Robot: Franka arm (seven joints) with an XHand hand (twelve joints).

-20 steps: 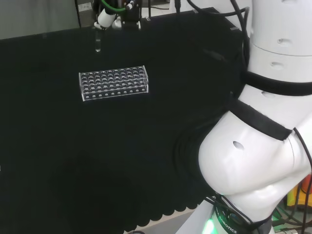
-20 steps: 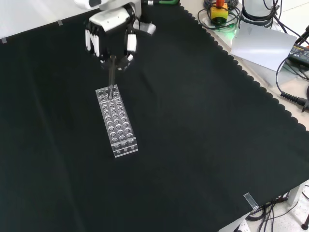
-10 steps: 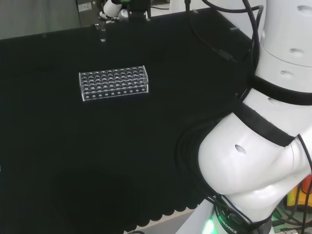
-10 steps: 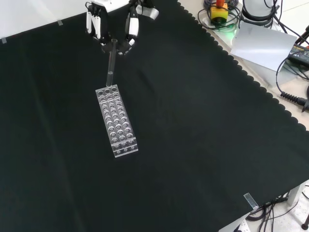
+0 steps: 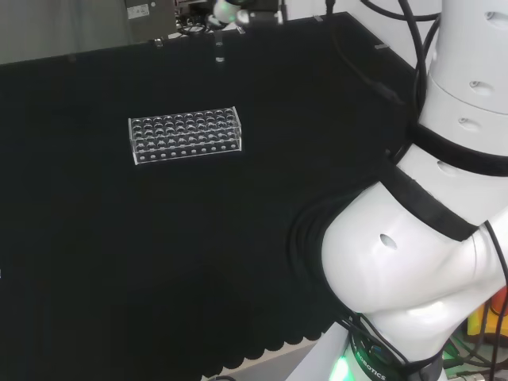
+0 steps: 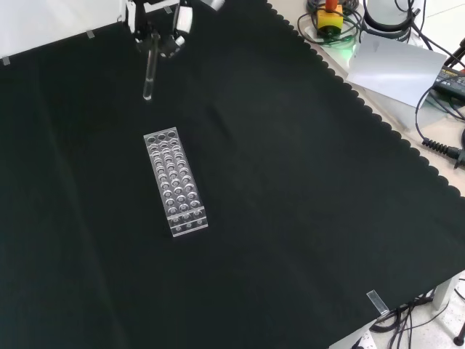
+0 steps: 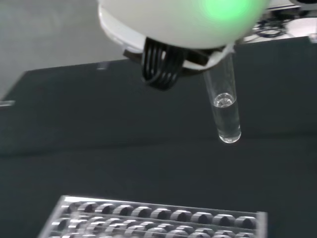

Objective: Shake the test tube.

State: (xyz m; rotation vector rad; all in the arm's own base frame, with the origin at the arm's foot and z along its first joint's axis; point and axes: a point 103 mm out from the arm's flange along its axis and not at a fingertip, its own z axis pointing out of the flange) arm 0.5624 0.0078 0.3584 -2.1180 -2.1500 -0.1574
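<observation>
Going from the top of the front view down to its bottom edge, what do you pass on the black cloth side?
Black and white hand curled round the tube's top → clear glass test tube hanging below it → clear plastic test tube rack → small clear strip near the cloth's lower edge.

text: none legible | labels: none | numbers: none | signs: none

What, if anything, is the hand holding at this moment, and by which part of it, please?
The hand holds a clear test tube by its upper end; the rounded lower end hangs free above the cloth, clear of the rack.
</observation>
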